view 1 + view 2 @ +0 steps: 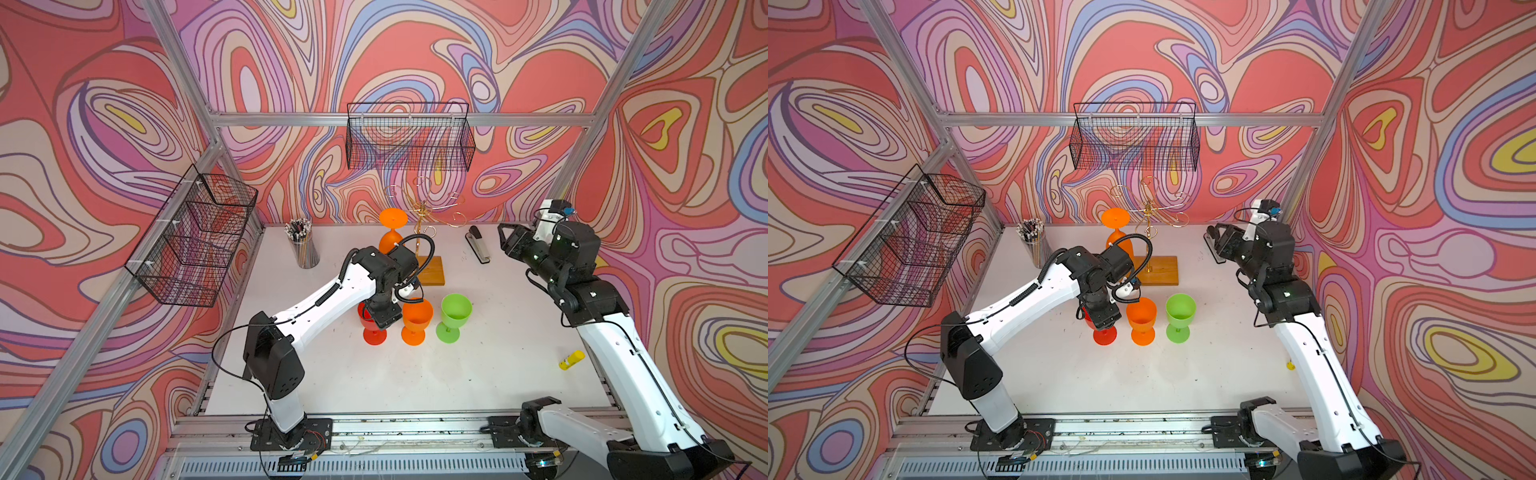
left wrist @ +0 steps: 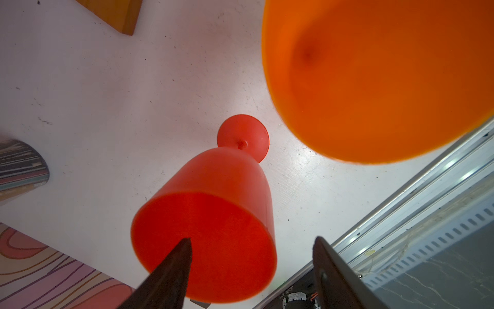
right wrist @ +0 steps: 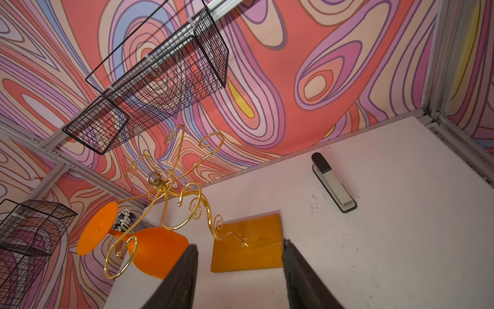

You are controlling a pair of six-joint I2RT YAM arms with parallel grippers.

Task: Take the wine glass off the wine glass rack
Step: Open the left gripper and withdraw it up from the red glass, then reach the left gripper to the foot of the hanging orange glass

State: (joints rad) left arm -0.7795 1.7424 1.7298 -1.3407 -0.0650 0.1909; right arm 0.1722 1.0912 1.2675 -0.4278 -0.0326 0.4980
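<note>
Red wine glass (image 1: 373,336) half hidden beneath the spread left hand (image 2: 252,240); right hand (image 3: 239,244) spread too.

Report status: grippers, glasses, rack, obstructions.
Left gripper open over red glass, upright on table. Right gripper open, empty, facing rack. Orange glass hangs inverted on rack. Left arm crowds rack's front.

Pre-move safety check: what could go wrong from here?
1. Left claw straddles red wine glass rim, one finger over its mouth; lifting crooked could tip it into the upright orange wine glass.
2. Left arm's cable loops near the wine glass rack and hanging orange wine glass; retreating might snag them.
</note>
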